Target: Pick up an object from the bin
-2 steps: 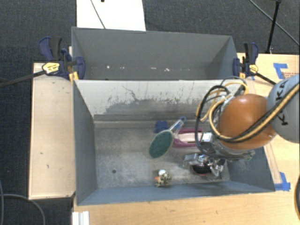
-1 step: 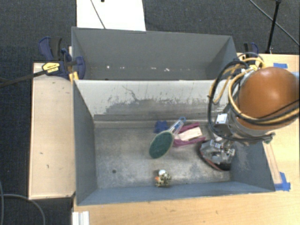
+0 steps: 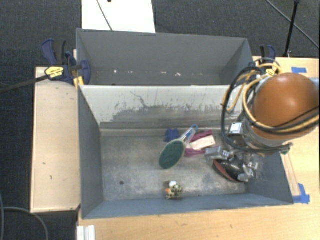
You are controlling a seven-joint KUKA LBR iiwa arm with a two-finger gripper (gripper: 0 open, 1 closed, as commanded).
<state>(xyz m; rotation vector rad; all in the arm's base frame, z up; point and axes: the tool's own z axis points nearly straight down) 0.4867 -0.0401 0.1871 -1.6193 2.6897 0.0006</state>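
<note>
Gripper (image 3: 236,170) of mine sits low in the bin's right front part, right on top of one dark red and black thing (image 3: 222,169). That thing is rounded and glossy-looking, and it lies on the floor close to the right wall. My metal wrist parts cover most of it, so I cannot tell whether the gripper is clenched on it, merely touching it, or released. Counting outward, I see five loose things in all. Just to the left of the dark one lies one flat pink piece (image 3: 196,149) with a pale, label-like patch on top. One brush (image 3: 172,154) touches it, with an oval, dull green, fuzzy-looking head and a clear handle tipped with blue that slants up to the right. Behind the brush head lies one small blue scrap (image 3: 171,134). Well apart from these, near the front wall, stands one tiny lumpy toy (image 3: 173,190) in white, yellow and green. The bin (image 3: 92,144) is grey sheet metal with sloped walls, and its back wall is scuffed and scratched. My arm comes in over the right rim and bends steeply downward. One round, smooth orange cover (image 3: 282,101) sits on its wrist, and yellow and black cables (image 3: 245,91) loop around the cover's left side.
</note>
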